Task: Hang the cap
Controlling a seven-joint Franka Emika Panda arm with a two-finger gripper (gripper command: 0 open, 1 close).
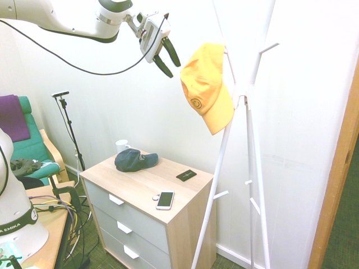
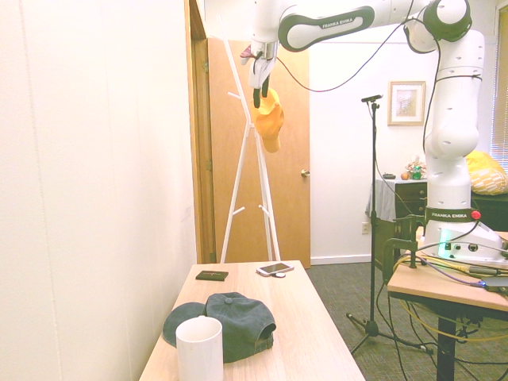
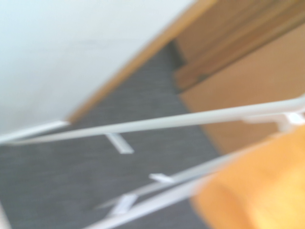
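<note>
cap on rack — fingers apart

The cap is yellow-orange cloth, matt and soft-looking. The coat stand looks like smooth white painted poles with a slight sheen. The dresser has a pale wood-grain top, matt, with smooth grey drawer fronts. The navy cap is matt fabric too, the mug smooth white, and the phone glossy.
</note>
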